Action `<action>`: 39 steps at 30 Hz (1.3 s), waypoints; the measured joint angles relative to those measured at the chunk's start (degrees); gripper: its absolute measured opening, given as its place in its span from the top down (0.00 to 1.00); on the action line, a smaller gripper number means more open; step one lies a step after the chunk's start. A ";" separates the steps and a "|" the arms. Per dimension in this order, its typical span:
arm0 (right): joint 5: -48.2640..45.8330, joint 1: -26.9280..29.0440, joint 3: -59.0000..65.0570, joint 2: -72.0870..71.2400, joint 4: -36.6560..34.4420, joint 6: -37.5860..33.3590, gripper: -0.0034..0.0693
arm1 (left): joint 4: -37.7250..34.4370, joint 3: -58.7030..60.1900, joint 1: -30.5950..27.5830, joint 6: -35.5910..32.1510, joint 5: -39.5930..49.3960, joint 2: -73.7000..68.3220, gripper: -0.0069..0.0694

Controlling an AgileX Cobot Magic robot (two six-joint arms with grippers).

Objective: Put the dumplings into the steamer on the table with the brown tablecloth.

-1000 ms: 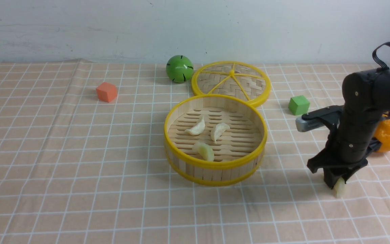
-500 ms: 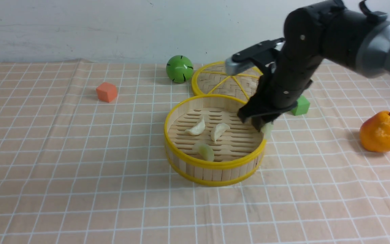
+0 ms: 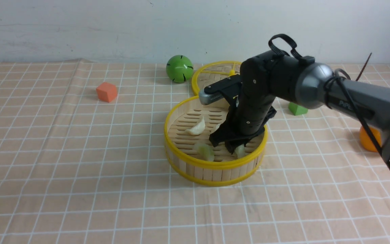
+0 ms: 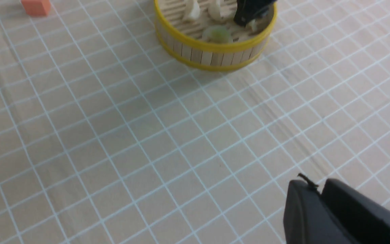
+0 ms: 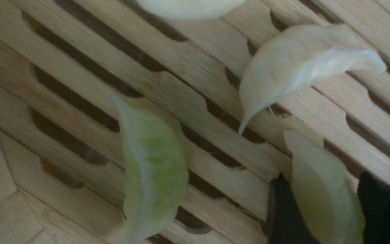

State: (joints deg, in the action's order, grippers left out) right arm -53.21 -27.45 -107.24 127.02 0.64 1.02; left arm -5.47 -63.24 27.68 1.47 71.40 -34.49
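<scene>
Hanging low inside the steamer (image 3: 215,165), the right gripper (image 3: 236,149) is letting go of one dumpling (image 3: 240,151). Three more dumplings (image 5: 151,169) lie beside it.

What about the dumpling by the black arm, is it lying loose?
Yes, two black fingers are letting go of the dumpling inside the steamer.

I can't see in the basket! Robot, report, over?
Right gripper letting go of fourth dumpling, low inside steamer. Three dumplings on its floor. Left gripper apart, state unclear. Nothing blocking.
</scene>
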 joint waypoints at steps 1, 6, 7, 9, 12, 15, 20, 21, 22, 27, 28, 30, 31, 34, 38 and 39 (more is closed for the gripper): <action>-0.57 0.00 -0.06 -0.13 0.00 0.73 0.43 | 0.00 2.99 0.00 -0.07 -1.03 1.05 0.82; -4.85 0.00 -1.73 -3.21 0.00 1.18 0.33 | 0.05 12.66 0.00 -0.07 -6.58 5.89 0.82; -6.28 0.00 -1.84 -6.07 -0.25 0.78 0.33 | 0.05 16.56 0.00 -0.07 -9.20 9.21 0.82; -7.77 -0.18 -1.84 -10.63 -1.22 -0.41 0.36 | 0.10 20.12 0.00 -0.01 -12.81 13.01 0.82; -8.33 -0.85 -0.86 -18.55 -3.44 -3.32 0.46 | 0.10 25.79 0.00 1.85 -19.58 19.41 0.82; -7.64 -1.98 2.71 -25.54 -4.44 -5.15 0.58 | 0.10 30.75 0.00 4.99 -26.18 24.43 0.82; -3.63 -3.72 13.63 -36.36 -4.82 -5.91 0.79 | 0.10 36.03 0.00 7.35 -35.41 28.57 0.81; -1.42 -4.27 18.22 -40.20 -4.82 -5.99 0.84 | 0.10 37.19 0.00 7.46 -37.07 28.92 0.81; 0.27 -4.64 20.25 -41.86 -4.82 -6.19 0.88 | 0.10 37.58 0.00 7.53 -37.77 28.91 0.81; 12.05 -7.16 36.44 -55.99 -4.82 -7.23 0.98 | 0.10 38.98 0.00 7.65 -37.91 28.91 0.81; 14.68 -7.69 39.91 -59.33 -4.82 -7.25 0.98 | 0.10 38.99 0.00 7.65 -37.72 28.91 0.81; 19.03 -8.47 45.30 -64.87 -4.82 -7.25 0.98 | 0.10 39.03 0.00 7.65 -37.52 28.91 0.81; 20.72 -8.77 47.33 -67.06 -4.82 -7.25 0.98 | 0.10 39.05 0.00 7.65 -37.38 28.91 0.81; 24.95 -9.37 52.44 -72.91 -5.06 -7.25 0.98 | 0.10 39.05 0.00 7.65 -37.10 28.91 0.81; 30.81 -9.42 60.13 -83.14 -6.39 -7.25 0.98 | 0.10 39.05 0.00 7.65 -36.85 28.91 0.81; 31.30 -9.42 61.07 -84.69 -6.54 -7.25 0.98 | 0.10 39.05 0.00 7.65 -36.69 28.91 0.81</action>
State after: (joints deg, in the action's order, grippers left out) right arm -21.91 -36.87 -46.17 42.33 -5.90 -6.23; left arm -5.37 -24.19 27.68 9.12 34.71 -5.58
